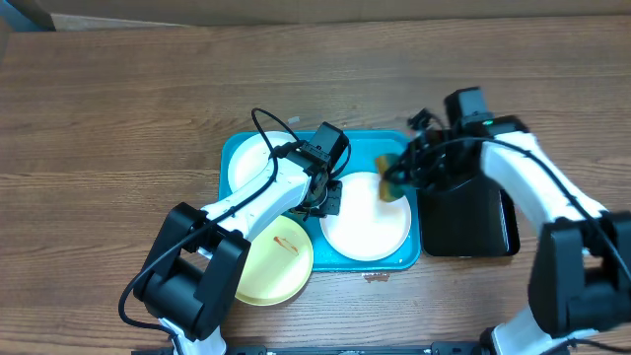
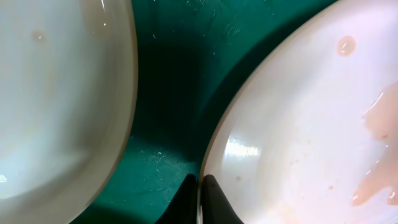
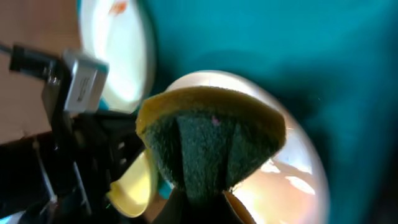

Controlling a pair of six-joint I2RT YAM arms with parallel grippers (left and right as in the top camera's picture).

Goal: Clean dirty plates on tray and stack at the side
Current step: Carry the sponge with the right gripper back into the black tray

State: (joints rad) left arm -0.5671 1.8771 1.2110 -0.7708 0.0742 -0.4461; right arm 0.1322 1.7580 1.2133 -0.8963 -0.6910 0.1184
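We have the left gripper (image 1: 332, 200) nipped almost shut on the rim of the smeared white plate (image 1: 367, 232), which runs up between its tips, apparently to pin it against scrubbing. The right gripper (image 1: 406, 176) squeezes a yellow-and-green sponge (image 1: 390, 182) into a fold just above that plate's far edge; we cannot tell if it touches. The plate lies in the turquoise tray (image 1: 408, 258), a second white plate (image 1: 253, 163) just across from the left fingertips, and a yellow-green plate (image 1: 276, 261) partly over the tray behind that wrist. Only the wrist views reveal the pinkish smears (image 2: 379, 149); only the overhead shows the black tray (image 1: 473, 222) beneath the right arm.
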